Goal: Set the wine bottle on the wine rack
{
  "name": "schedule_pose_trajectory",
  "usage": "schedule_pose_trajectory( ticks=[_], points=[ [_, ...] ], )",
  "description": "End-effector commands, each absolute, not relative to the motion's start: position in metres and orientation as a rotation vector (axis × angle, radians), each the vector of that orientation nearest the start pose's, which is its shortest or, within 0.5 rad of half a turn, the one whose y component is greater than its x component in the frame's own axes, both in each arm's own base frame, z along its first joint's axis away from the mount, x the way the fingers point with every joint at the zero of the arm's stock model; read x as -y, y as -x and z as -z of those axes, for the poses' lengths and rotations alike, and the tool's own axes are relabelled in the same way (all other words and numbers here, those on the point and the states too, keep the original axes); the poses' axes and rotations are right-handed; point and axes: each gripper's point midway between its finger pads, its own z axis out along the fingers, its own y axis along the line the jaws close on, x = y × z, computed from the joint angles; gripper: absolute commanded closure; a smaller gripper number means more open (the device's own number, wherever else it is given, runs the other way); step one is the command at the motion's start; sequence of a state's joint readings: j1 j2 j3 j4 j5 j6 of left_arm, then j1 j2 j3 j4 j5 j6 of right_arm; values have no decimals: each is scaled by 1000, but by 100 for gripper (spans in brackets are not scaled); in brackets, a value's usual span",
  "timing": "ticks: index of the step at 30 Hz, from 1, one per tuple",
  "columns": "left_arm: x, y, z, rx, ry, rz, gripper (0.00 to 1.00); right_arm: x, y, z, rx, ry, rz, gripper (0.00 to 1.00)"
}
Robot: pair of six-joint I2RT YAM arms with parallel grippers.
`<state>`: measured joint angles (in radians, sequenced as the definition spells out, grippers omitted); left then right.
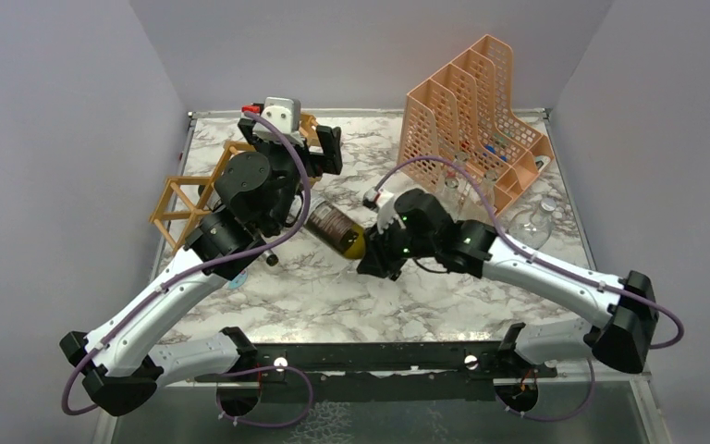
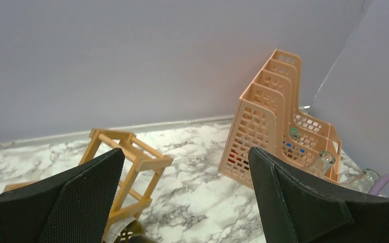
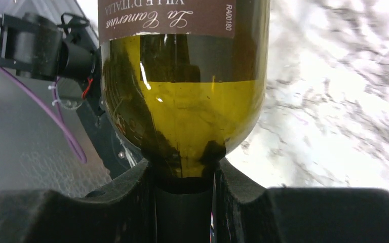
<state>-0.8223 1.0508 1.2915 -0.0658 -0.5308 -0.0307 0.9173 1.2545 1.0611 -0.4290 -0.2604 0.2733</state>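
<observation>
Olive-green glass, the bottle [image 3: 182, 101] slants across the middle of the worktop [image 1: 333, 296], neck clamped in the right gripper [image 3: 182, 171], while the left gripper [image 2: 185, 157] gapes with nothing in it near the rack [image 2: 141, 161] at the left edge, file holder [image 1: 467, 102] in the back-right corner.

Bright even light, table [image 1: 333, 319] glare near front, right-wrist background blurred
</observation>
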Motion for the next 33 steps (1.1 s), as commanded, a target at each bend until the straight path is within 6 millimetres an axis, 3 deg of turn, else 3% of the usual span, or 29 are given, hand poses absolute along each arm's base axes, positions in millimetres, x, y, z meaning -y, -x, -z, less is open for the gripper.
schedule_pose_trajectory(
  ticks=[1,9,15,17,24,33],
  points=[
    [170,-290,-456,-1490,-6,317,1,-373,-185,-232,-1993,861,-978,99],
    [159,-285,-469,-1458,-43,268,1,-408,-199,-209,-2081,743,-984,99],
    [155,-283,-472,-1445,-35,266,1,-427,-201,-207,-2072,751,-996,99],
    [154,-284,-463,-1454,-43,246,1,-430,-201,-208,-2064,750,-1002,99],
    [148,-279,-470,-1436,-42,242,1,-442,-204,-204,-2077,742,-1012,99],
    [145,-275,-469,-1454,-53,246,1,-464,-219,-206,-2060,701,-1019,99]
  ],
)
